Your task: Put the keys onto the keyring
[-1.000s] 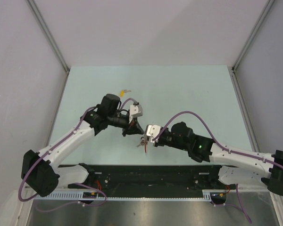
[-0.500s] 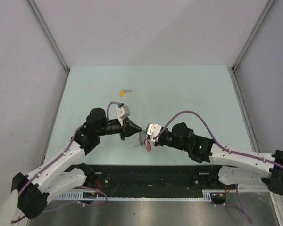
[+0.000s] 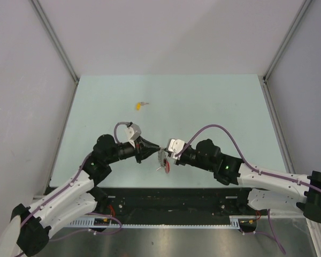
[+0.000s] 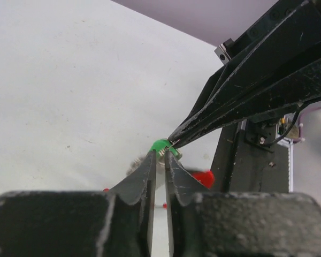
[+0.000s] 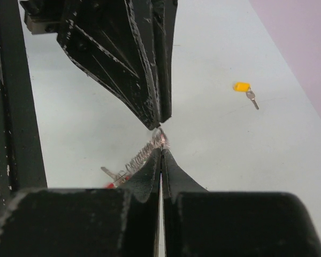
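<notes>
My left gripper (image 3: 157,149) and right gripper (image 3: 161,153) meet tip to tip above the near middle of the table. In the left wrist view the green key (image 4: 161,146) sits at the tips of the left gripper (image 4: 162,155), whose jaws stand a sliver apart. The right gripper's fingers (image 4: 246,101) reach in from the upper right and touch the key. The right gripper (image 5: 161,145) is shut on the grey chain of the keyring (image 5: 142,154), which hangs below it with its red part (image 3: 166,167). The yellow key (image 3: 139,105) lies alone farther back.
The pale green table (image 3: 219,101) is walled by grey panels on the left, right and back. A black rail (image 3: 166,195) with cables runs along the near edge between the arm bases. A red tag (image 4: 204,178) shows under the left fingers.
The left arm has turned and its tip has stayed at the right gripper's tip. The right gripper lifted the keyring slightly. The left jaws have parted a little.
</notes>
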`<action>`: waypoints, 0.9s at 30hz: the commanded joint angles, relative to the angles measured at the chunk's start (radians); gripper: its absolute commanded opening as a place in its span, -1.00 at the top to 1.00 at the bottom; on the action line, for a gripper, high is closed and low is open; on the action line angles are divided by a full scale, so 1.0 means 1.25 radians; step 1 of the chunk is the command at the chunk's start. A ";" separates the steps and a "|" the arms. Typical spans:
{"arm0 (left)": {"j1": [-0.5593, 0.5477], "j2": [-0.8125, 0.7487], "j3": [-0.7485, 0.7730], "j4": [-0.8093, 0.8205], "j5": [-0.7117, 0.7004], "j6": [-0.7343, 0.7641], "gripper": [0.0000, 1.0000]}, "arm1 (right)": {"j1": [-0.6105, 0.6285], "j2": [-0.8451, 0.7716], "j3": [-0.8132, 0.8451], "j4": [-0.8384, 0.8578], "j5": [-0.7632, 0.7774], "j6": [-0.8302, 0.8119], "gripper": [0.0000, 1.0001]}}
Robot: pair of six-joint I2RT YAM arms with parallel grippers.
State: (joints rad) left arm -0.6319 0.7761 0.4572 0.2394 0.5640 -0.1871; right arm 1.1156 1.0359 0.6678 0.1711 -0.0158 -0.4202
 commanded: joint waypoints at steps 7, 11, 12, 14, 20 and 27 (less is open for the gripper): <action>0.000 -0.072 -0.003 -0.021 -0.061 0.001 0.14 | -0.018 -0.029 0.012 0.023 -0.011 -0.021 1.00; 0.000 -0.047 0.026 -0.059 -0.032 0.045 -0.04 | -0.019 -0.032 0.017 0.013 -0.017 -0.026 1.00; 0.000 -0.038 0.046 -0.072 -0.017 0.058 -0.09 | -0.019 -0.035 0.018 0.008 -0.016 -0.026 1.00; 0.000 -0.003 0.076 -0.131 0.000 0.110 -0.15 | -0.019 -0.036 0.022 0.002 -0.019 -0.030 1.00; 0.005 0.110 0.233 -0.338 0.070 0.300 -0.20 | -0.016 -0.035 0.033 -0.021 -0.041 -0.036 1.00; 0.006 0.237 0.351 -0.521 0.141 0.500 -0.20 | -0.013 -0.035 0.036 -0.035 -0.044 -0.039 1.00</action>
State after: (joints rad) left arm -0.6296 1.0080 0.8124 -0.2230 0.6518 0.2291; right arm 1.0958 1.0199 0.6682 0.1081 -0.0616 -0.4526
